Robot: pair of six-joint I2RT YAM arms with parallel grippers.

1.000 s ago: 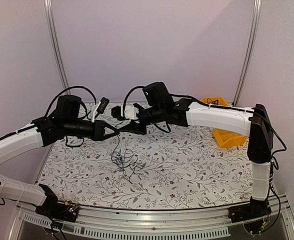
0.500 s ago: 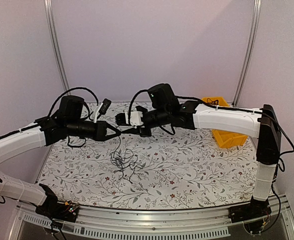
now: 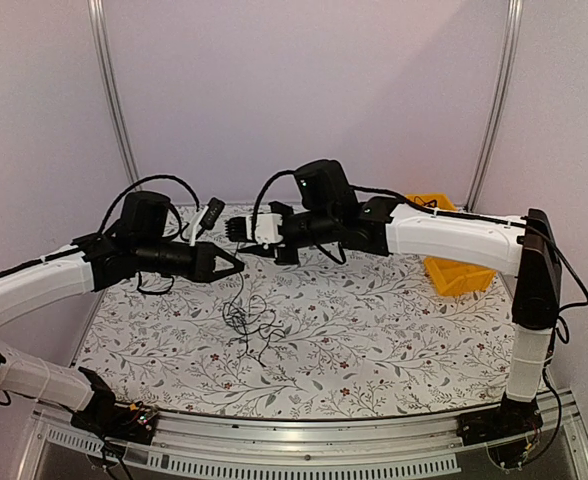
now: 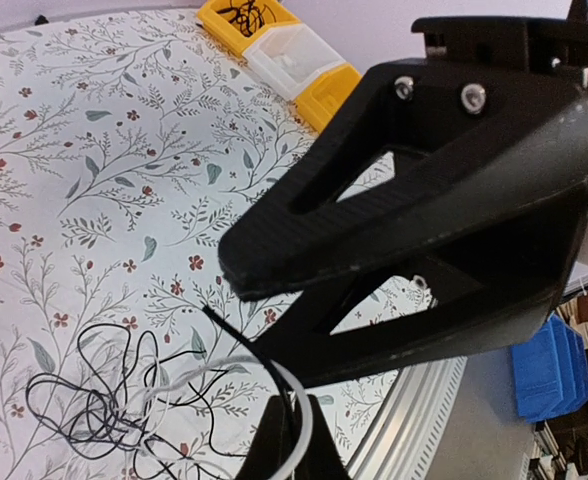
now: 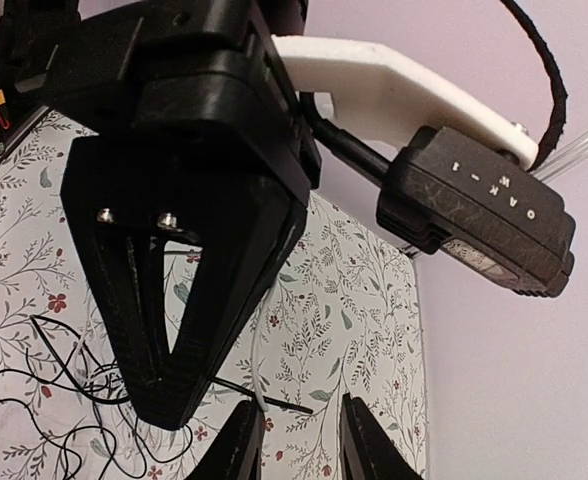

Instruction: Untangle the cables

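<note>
The cables [image 3: 249, 325] are a loose bunch of thin black wires with a white strand, lying on the floral table mid-left. Strands rise from it to my left gripper [image 3: 237, 266], which holds them above the bunch. In the left wrist view its jaws [image 4: 292, 425] are shut on a black wire and a white loop, with the bunch [image 4: 89, 410] below. My right gripper [image 3: 236, 232] hovers just behind and above the left fingertips. Its jaws [image 5: 299, 440] are open and empty, and a black wire end [image 5: 279, 405] pokes out from the left gripper just ahead of them.
Yellow bins [image 3: 444, 265] stand at the table's back right, and one holds more black wire [image 4: 246, 15]. A small black-and-white device [image 3: 206, 213] sits on my left gripper. The table's metal front rail [image 3: 304, 450] runs along the near edge.
My right gripper has drawn up and back from the left fingertips. The left gripper has shifted slightly down and right, still holding the strands. The bunch stays on the table.
</note>
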